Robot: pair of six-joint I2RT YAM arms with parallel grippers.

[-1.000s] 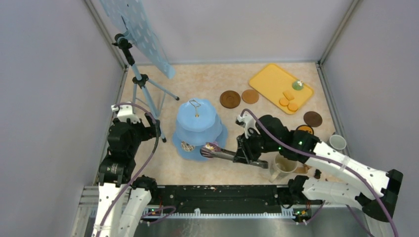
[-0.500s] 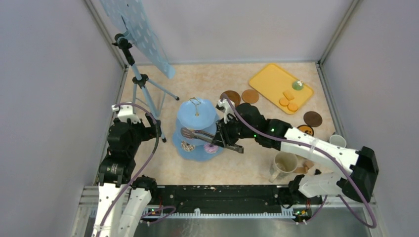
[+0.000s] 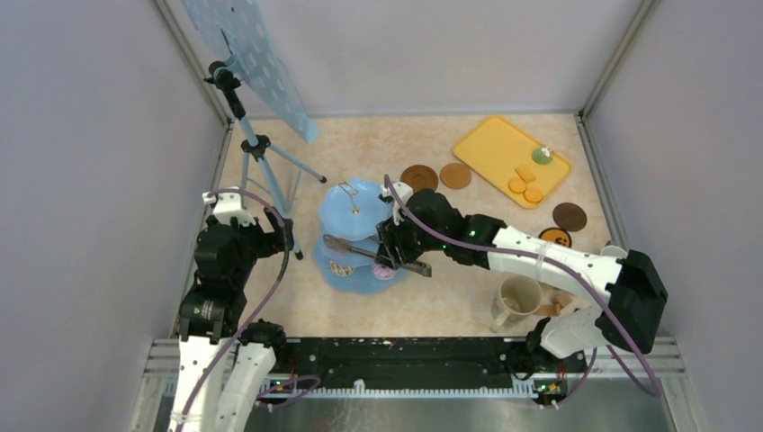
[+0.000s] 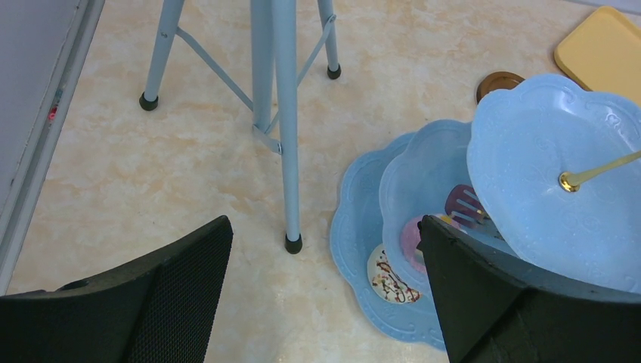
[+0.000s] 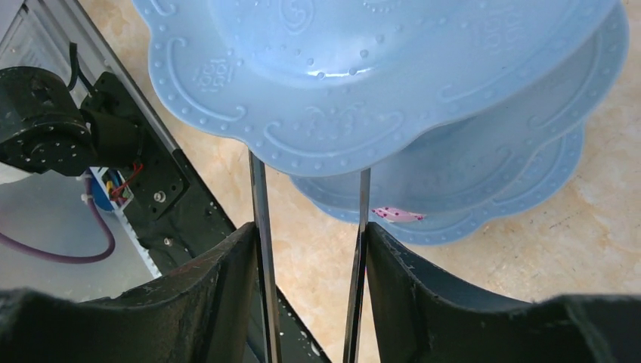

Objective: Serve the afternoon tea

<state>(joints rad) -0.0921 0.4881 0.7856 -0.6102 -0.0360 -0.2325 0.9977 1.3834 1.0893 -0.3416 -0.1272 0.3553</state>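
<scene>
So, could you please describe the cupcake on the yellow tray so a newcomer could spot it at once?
Look to the table's far right corner, where the flat yellow tray lies. Near its right edge sits the cupcake, just beyond three orange biscuits. It alone is green with a white top; two biscuits are flat discs, the third is rectangular.

Tiered stand (image 3: 346, 202) mid table (image 3: 378, 144); tripod (image 3: 261, 148) at 10 o'clock of it, coasters (image 3: 419, 177) at 1, tray (image 3: 486, 139) w/ biscuits (image 3: 525, 186) at 2, mug (image 3: 517, 300) at 4. Donuts (image 3: 341, 267) on btm tier; tongs (image 3: 346, 247) over mid tier.
</scene>
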